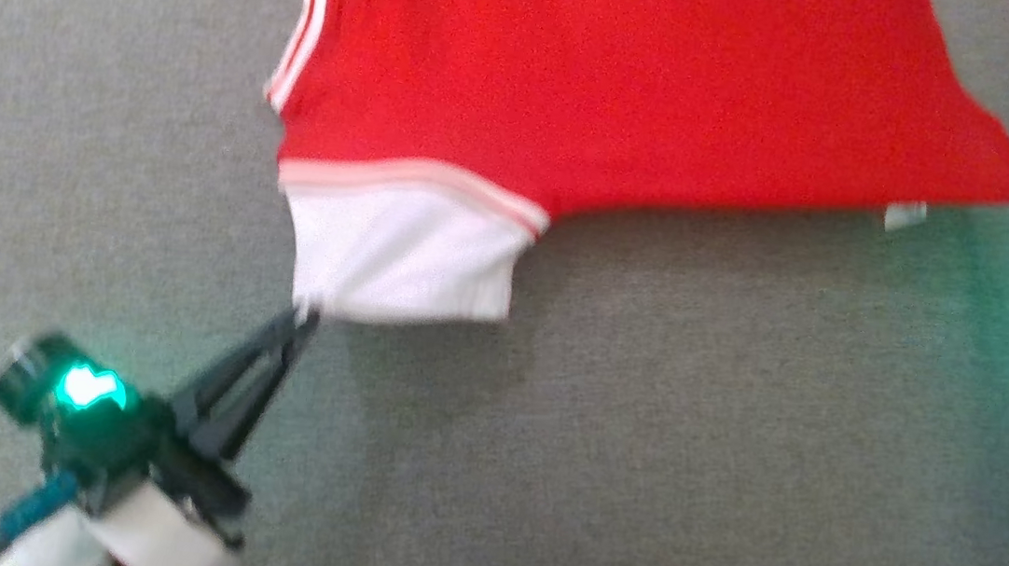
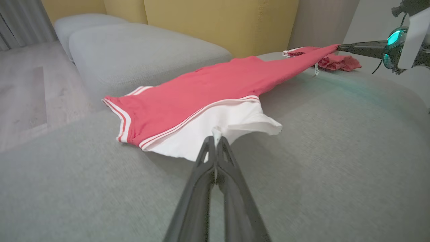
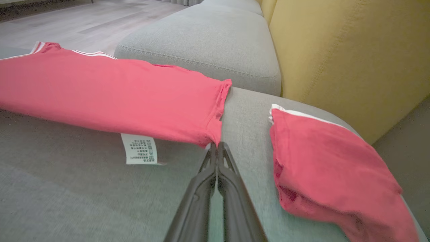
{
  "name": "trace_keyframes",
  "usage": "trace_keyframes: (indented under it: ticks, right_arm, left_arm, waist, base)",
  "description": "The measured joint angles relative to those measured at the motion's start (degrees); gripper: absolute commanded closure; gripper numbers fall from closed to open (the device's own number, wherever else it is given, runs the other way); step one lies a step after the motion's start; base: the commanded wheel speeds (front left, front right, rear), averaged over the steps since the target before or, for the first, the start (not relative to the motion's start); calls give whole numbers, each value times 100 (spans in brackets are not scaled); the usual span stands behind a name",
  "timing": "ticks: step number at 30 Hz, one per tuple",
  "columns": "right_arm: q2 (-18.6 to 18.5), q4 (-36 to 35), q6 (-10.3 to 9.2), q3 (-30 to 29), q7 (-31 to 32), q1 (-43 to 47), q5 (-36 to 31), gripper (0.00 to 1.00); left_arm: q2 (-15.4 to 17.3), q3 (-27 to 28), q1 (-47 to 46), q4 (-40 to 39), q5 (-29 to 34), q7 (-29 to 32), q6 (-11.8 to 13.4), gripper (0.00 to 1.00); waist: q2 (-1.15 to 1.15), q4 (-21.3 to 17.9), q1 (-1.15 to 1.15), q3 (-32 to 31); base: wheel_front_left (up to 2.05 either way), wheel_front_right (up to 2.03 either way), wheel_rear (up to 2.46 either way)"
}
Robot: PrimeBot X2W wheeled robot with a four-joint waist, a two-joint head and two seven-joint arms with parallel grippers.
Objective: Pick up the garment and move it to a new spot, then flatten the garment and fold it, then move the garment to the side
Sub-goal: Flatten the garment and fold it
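While both arms pull in opposite directions, the grey sofa seat (image 1: 639, 428) acts as work surface. Red garment (image 1: 629, 80) spans the seat, stretched taut, near edge slightly raised, prob. to remove wrinkles before folding. Second red item (image 3: 322, 168), bunched, sits just beside garment's right end, not touching. Left gripper (image 2: 216, 137) is clamped on white sleeve corner; right gripper (image 3: 216, 145) is clamped on red hem corner. Care label (image 3: 139, 149) hangs below hem.
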Motion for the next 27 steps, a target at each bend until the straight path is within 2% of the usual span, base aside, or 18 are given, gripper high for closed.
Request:
trace_keyframes:
  ticks: [2, 7, 12, 14, 19, 27]
  right_arm:
    - [79, -259, 0, -300, 0, 514, -165, 100]
    - [194, -631, 0, -769, 75, 1235, -380, 100]
    - [388, -987, 0, -1067, 298, 1689, -488, 100]
    - [456, -1162, 0, -1212, 388, 1744, -542, 100]
    - [492, -1317, 0, -1349, 542, 1754, -572, 100]
    - [524, -1434, 0, -1436, 717, 1347, -572, 100]
  left_arm:
    - [-88, 155, 641, -129, 0, 1, 80, 100]
    - [-237, 434, 1468, -244, 14, 1, 62, 100]
    - [-361, 808, 1792, -227, 143, 1, -201, 100]
    - [-408, 967, 1791, -172, 238, 1, -425, 100]
    - [-503, 1083, 1564, 2, 396, 1, -701, 100]
    - [-505, 1327, 255, 143, 609, 240, -1143, 100]
  waist:
    - [0, -67, 0, -158]
    - [0, -125, 1, -342]
    - [0, -133, 2, -408]
    - [0, -137, 2, -384]
    - [0, -145, 2, -249]
    - [0, -162, 3, 145]
  base:
    - [0, 0, 0]
    - [0, 0, 0]
    - [0, 0, 0]
    - [0, 0, 0]
    - [0, 0, 0]
    - [0, 0, 0]
